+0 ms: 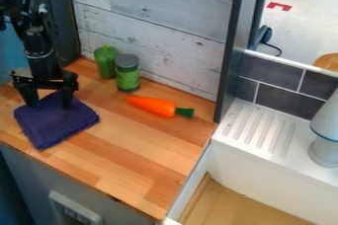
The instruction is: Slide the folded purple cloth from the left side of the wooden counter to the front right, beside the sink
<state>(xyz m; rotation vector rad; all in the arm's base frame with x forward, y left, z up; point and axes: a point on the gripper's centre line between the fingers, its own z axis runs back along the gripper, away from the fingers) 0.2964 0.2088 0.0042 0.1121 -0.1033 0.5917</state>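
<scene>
camera view: hand (48, 104) wide open, nothing gripped, tips at purple cloth (58, 124); carrot (153, 105) near lidded jar (128, 77).

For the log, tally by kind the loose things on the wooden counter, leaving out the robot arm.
Vegetables: 2 (green pepper, orange carrot)
Jars: 1 (green jar with a grey lid)
Cloths: 1 (dark purple cloth, at the gripper)
Total: 4
</scene>
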